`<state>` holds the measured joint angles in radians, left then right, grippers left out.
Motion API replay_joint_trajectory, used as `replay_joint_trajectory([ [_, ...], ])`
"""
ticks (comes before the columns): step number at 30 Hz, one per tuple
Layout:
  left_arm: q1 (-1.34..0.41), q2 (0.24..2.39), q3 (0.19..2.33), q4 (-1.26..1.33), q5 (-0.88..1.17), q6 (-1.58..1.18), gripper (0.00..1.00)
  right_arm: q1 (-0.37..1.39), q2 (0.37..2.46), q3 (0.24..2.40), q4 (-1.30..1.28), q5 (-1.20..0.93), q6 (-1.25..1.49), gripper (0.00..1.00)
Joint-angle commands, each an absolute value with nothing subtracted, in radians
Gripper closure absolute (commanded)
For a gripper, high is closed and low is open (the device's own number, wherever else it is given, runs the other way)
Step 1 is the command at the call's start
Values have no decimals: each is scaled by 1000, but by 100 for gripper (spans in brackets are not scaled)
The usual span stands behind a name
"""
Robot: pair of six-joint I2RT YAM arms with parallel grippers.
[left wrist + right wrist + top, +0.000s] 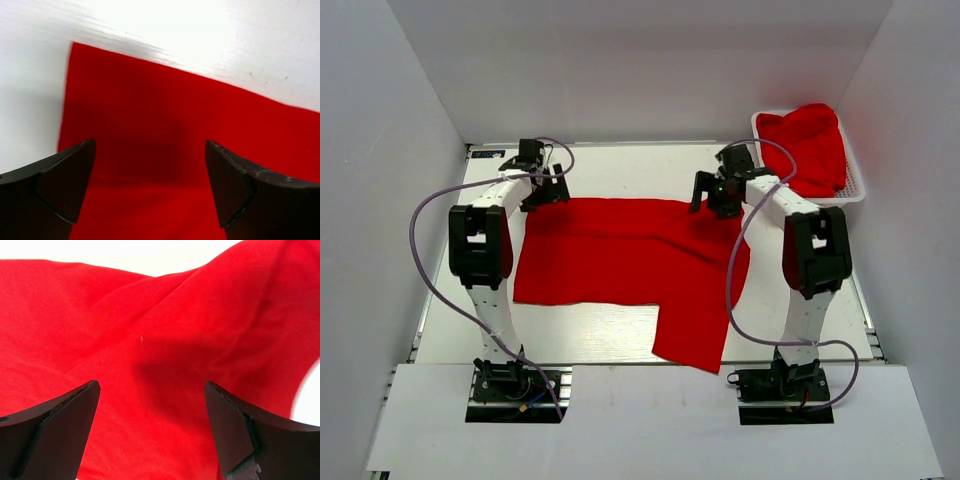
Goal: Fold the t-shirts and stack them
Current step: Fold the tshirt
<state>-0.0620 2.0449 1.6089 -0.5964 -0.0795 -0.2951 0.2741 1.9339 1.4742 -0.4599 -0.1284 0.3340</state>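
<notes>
The left gripper (150, 144) is seen with its two dark fingers (65, 185) set wide apart and nothing caught between them. It is poised over the far left corner of the spread t-shirt (165, 150), whose straight edges meet just beyond the fingertips. Whether the fingertips touch the cloth cannot be told.

The right gripper (152, 384) is likewise held wide apart, with nothing clasped. Beneath it the spread t-shirt (150, 325) is rumpled, with long soft creases running toward the upper right.

In the overhead view, the left gripper (545, 192) and the right gripper (713, 203) are placed at the two far corners of the spread t-shirt (620, 250). Both arms are stretched forward from their bases, with elbows raised and wrists bent downward. A loop of grey-violet cable (420, 225) is hung beside each arm.

One t-shirt is laid out on the white table (590, 335). A broad flat band of it runs across the middle, and one part at the right reaches back to the near edge. More red cloth (815, 145) is heaped in the white mesh basket (857, 190) at the far right corner, well apart from the spread t-shirt. How many t-shirts are in that heap cannot be told.

Two arms, two grippers and one basket are counted.
</notes>
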Motion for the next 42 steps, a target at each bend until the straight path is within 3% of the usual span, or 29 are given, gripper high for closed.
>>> replay_joint_trajectory([
  [1, -66, 2046, 1574, -541, 2, -285, 0, 278, 2006, 1528, -411, -178, 334, 10],
  [9, -44, 2147, 1532, -534, -7, -313, 0, 262, 2157, 1603, -411, -112, 370, 10],
  [26, -44, 2349, 1919, -607, 40, -331, 0, 193, 2422, 2048, -480, -127, 310, 10],
  [30, -44, 2290, 2025, -673, -1, -289, 0, 201, 2341, 2065, -492, -81, 259, 10],
  [34, -44, 2134, 1991, -704, -54, -267, 0, 215, 2153, 1979, -500, -23, 218, 10],
  [42, -44, 1645, 1541, -791, -207, -368, 0, 276, 1733, 1519, -505, 90, 198, 10],
])
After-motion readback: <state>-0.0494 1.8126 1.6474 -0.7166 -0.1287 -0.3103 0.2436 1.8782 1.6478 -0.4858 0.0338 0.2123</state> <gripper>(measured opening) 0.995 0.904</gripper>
